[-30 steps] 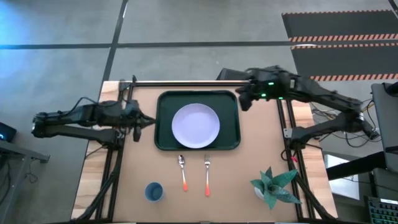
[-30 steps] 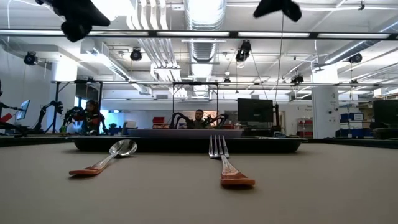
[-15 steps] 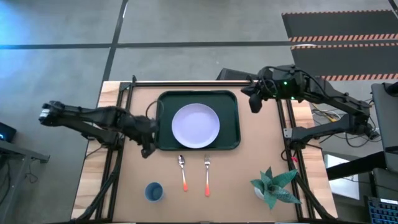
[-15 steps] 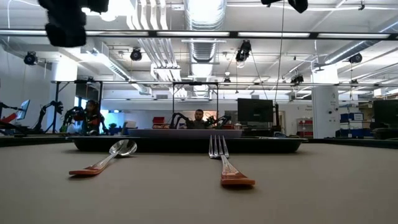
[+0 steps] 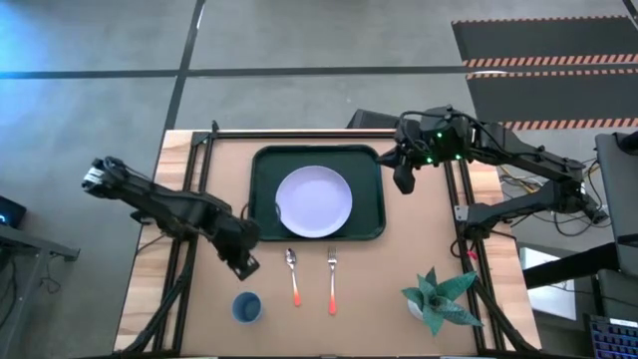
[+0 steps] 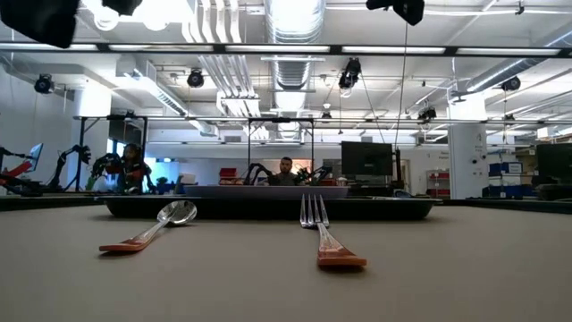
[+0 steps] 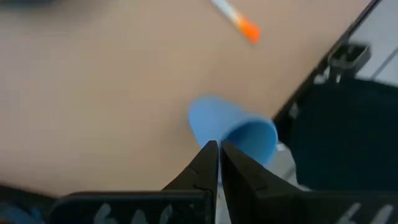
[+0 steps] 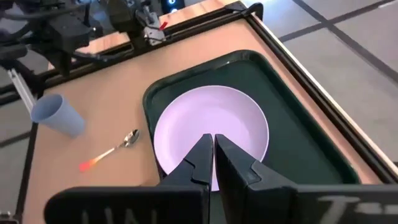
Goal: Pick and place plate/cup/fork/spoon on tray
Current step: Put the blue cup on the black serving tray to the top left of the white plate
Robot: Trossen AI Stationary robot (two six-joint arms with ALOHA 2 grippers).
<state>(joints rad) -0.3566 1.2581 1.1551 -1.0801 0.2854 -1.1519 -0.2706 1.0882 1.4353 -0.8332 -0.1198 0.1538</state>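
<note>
On the counter (image 5: pixel 399 249), near the front left corner, stands the cup (image 5: pixel 246 306), upright and alone. Just above it hangs the left tool (image 5: pixel 243 265), between cup and tray, fingers (image 7: pixel 207 163) clenched tight on nothing, tips aimed at the cup (image 7: pixel 233 127) in the left wrist view. Farther back lies the tray (image 5: pixel 262 175), plate (image 5: pixel 313 200) sitting in its middle. In front of the tray, side by side and apart: spoon (image 5: pixel 292 275) on the left, fork (image 5: pixel 332 275) on the right, both with heads toward the tray, both flat on the counter. From the low view, spoon (image 6: pixel 147 228) and fork (image 6: pixel 325 235) lying in front of the tray's rim (image 6: pixel 268 207). Off the tray's back right corner hovers the right tool (image 5: pixel 404 182), fingers (image 8: pixel 200 158) pressed together, empty, looking down at the plate (image 8: pixel 211 127). At the front right, a small green plant (image 5: pixel 437 296). Beyond the counter, in the room, a person (image 6: pixel 285 170) seated far off.
</note>
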